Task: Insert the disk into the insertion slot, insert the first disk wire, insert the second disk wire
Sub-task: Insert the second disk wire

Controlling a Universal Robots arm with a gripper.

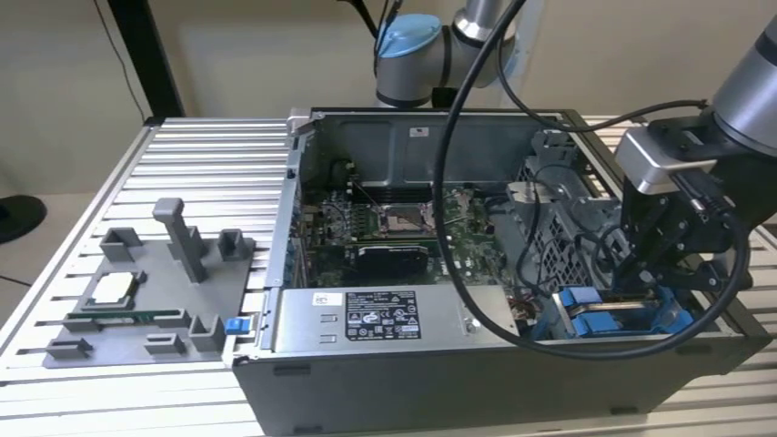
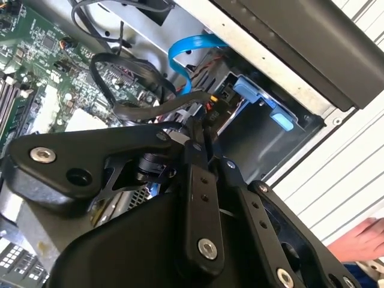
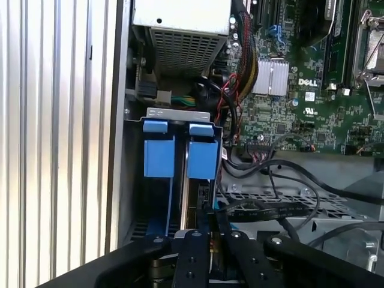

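Observation:
The insertion slot (image 3: 179, 113) is a grey metal bay with two blue tabs (image 3: 203, 157) at the case's front corner, on the exterior view's right (image 1: 580, 311). A narrow edge that looks like the disk (image 3: 193, 201) stands between the tabs, inside the bay. My gripper (image 1: 638, 284) hangs right over the bay. In both wrist views its fingers are pressed together (image 2: 203, 125) on the plug end of a black disk wire (image 2: 157, 107), just above the bay's opening (image 3: 213, 227). A blue flat wire (image 2: 180, 57) loops loose beside it.
The open computer case (image 1: 486, 373) lies on a slatted metal table. The motherboard (image 3: 312, 96), the power supply box (image 1: 364, 319) and a perforated cage with loose black cables (image 3: 282, 201) crowd the bay. A grey fixture tray (image 1: 134, 300) lies at the exterior view's left. A hand (image 2: 360, 240) rests outside the case.

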